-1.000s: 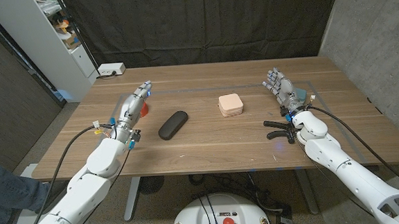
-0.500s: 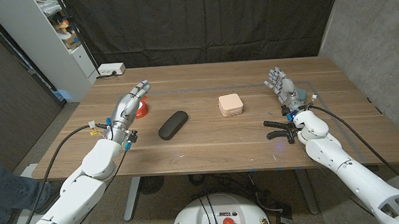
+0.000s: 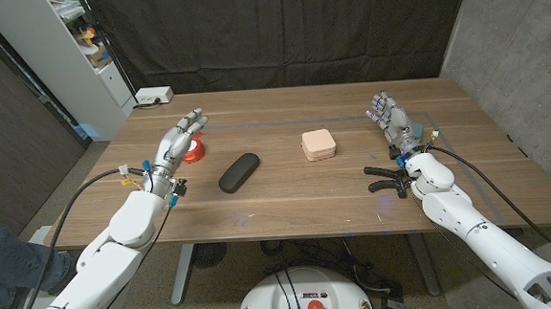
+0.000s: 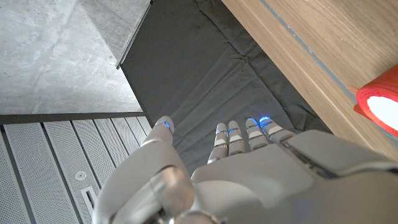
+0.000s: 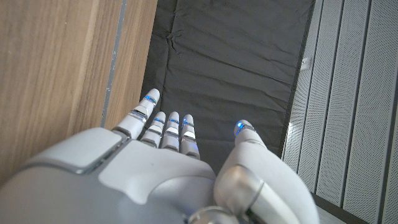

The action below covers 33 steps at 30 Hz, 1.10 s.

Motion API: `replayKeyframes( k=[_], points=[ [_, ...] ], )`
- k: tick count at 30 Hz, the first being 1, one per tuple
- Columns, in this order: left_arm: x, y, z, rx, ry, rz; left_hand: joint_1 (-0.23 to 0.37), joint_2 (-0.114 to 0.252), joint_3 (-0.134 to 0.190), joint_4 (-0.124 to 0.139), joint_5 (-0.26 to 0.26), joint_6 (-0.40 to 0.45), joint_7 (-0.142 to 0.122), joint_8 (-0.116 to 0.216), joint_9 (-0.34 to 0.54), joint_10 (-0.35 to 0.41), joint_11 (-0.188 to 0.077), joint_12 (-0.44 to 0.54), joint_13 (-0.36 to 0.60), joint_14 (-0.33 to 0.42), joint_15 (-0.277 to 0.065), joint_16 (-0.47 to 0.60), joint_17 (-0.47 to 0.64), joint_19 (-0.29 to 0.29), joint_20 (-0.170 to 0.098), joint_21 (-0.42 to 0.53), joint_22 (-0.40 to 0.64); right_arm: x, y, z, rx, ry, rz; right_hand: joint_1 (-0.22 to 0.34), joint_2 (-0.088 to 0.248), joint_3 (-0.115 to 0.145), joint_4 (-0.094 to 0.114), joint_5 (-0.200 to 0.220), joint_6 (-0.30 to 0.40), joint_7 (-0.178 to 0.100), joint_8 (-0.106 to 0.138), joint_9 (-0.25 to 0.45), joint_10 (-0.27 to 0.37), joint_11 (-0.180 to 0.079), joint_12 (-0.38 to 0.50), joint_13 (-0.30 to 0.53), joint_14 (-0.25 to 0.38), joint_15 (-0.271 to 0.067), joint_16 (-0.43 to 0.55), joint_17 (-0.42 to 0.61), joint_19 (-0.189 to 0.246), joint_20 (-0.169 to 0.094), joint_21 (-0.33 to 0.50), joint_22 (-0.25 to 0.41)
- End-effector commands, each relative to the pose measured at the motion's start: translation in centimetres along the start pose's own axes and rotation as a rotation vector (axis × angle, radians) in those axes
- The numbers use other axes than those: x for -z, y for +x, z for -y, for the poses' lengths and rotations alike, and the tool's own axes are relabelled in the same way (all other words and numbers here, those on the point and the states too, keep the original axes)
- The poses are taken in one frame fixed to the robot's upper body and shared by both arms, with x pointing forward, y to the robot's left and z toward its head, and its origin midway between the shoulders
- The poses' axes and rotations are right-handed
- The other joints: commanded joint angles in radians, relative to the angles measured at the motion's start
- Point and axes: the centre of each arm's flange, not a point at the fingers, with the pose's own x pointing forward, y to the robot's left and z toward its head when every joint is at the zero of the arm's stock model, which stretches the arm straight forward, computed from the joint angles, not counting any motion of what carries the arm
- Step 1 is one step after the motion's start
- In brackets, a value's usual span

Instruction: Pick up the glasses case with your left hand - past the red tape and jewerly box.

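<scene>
A black oblong glasses case (image 3: 239,172) lies on the wooden table (image 3: 288,202), left of centre. To its left sits a red roll of tape (image 3: 194,156), also seen in the left wrist view as a red roll of tape (image 4: 380,106). A pale pink jewelry box (image 3: 318,144) sits right of the case. My left hand (image 3: 177,146) is raised beside the tape with fingers apart, holding nothing; its palm (image 4: 249,180) shows in the left wrist view. At the table's right my right hand (image 3: 390,122) is open and holds nothing; its palm (image 5: 155,174) shows in the right wrist view.
A white box (image 3: 153,97) sits at the table's back left corner. A black tool (image 3: 384,180) lies by my right wrist. A shelf unit (image 3: 78,52) stands beyond the left edge, and a person's leg (image 3: 0,267) shows at the lower left.
My left hand has lifted and drawn slightly left and back, uncovering more of the red tape. The right arm and the objects have stayed put.
</scene>
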Motion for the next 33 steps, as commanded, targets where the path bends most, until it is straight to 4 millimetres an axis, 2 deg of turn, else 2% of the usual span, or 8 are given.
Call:
replayKeyframes(
  k=[1,15,33],
  points=[
    [-0.7,0.1,0.1,0.004,0.052,-0.005,0.018,0.0,0.003,-0.011,-0.006,0.007,0.001,0.003,0.002,0.007,0.003,0.009,-0.001,0.011,0.004,0.004,0.006,0.0,0.012,-0.002,0.003,0.3,0.2,0.1,-0.001,0.009,-0.002,-0.01,0.002,-0.003,-0.001,0.002,0.011,-0.002,0.001,0.003,0.006,-0.002,0.004,-0.001,0.003,0.002,0.004,0.0,-0.004,0.004,-0.003,0.001],
    [-1.9,0.2,0.8,-0.007,0.143,-0.028,0.027,-0.001,0.005,-0.019,-0.007,0.014,0.0,0.004,0.002,0.01,0.005,0.01,-0.002,0.016,0.002,0.005,0.006,0.002,0.014,-0.002,0.003,0.8,0.9,0.4,-0.012,0.038,0.0,-0.012,0.004,-0.004,-0.001,0.002,0.014,-0.002,0.001,0.003,0.01,-0.003,0.004,-0.001,0.005,0.0,0.004,-0.001,-0.003,0.005,-0.005,0.001],
    [-2.2,0.2,0.8,0.006,0.231,-0.024,0.037,-0.001,0.006,-0.027,-0.007,0.022,-0.002,0.004,0.003,0.017,0.004,0.011,-0.003,0.02,0.001,0.005,0.006,0.007,0.014,0.0,0.003,0.5,0.8,0.5,0.001,0.028,0.0,-0.013,0.004,-0.005,-0.002,0.002,0.016,-0.002,0.0,0.003,0.011,-0.003,0.003,-0.001,0.007,-0.001,0.004,-0.003,-0.003,0.005,-0.007,0.001]
  ],
)
